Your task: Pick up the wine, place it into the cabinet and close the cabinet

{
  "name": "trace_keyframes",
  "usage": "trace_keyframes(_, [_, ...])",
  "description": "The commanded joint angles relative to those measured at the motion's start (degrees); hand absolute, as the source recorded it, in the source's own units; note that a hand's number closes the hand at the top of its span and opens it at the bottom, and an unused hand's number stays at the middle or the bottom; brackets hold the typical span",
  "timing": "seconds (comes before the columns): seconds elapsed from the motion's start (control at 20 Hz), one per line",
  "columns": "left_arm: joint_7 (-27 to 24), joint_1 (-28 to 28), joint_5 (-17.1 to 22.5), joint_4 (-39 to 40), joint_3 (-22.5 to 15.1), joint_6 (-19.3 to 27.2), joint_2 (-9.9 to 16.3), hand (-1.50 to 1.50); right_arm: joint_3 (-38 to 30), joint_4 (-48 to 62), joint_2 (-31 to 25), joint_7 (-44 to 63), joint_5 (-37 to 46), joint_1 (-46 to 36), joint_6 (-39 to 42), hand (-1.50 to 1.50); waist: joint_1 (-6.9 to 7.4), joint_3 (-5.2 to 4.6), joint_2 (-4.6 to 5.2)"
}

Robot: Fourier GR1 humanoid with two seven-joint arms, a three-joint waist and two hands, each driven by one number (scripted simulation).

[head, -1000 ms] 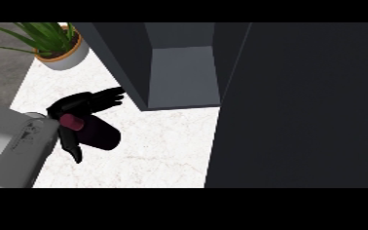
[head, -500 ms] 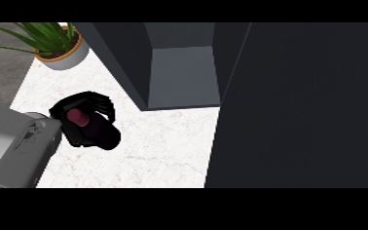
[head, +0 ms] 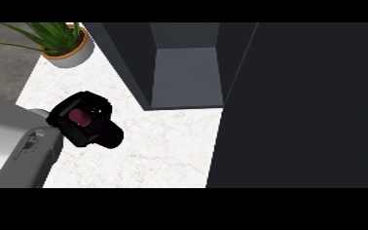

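White marble-patterned counter (head: 165, 146) filled the middle of the head view, pale with faint pinkish-grey veining, smooth and flat, and it ran up to a dark cabinet at the back. That tall dark grey cabinet (head: 183, 73) stood open, its inside a plain matte grey box with a lighter floor panel, and its big dark door (head: 295, 107) swung out wide, covering the whole right side of the view as one flat, near-black slab. Up in the far left corner sat a green spiky-leaved plant in a round grey pot with a tan rim (head: 68, 46), resting on the counter's edge.

Down at the left, the grey forearm (head: 28, 151) came in from the lower edge, and the black left hand (head: 90, 124) was curled right round the dark red wine bottle (head: 79, 117). A rounded maroon patch of the bottle showed between the fingers, and its dark body stuck out past them; no label or writing could be read on it. Hand and bottle sat over the counter, to the left of the cabinet's opening and well apart from the plant. The right hand was nowhere in view.
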Motion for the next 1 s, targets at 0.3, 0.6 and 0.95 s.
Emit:
trace_keyframes(0.3, [-13.47, 17.81, 4.29, -8.91, 7.19, 21.26, -12.46, 1.5, -0.42, -8.3, -3.62, 0.91, 2.91, 5.38, -1.97, -1.5, 1.56, -0.54, 0.19])
trace_keyframes(0.6, [-8.88, 21.57, 5.0, -19.39, 3.06, 22.21, -16.69, 1.5, 1.38, -8.96, -3.92, 2.7, 5.54, 3.74, -3.23, -1.5, 1.43, -0.58, 0.36])
trace_keyframes(0.95, [-5.04, 26.0, 4.36, -28.11, -3.99, 27.88, -20.5, 1.5, 1.11, -12.18, -7.44, 1.26, 4.18, 6.58, -3.93, -1.5, 0.8, -0.61, 0.39])
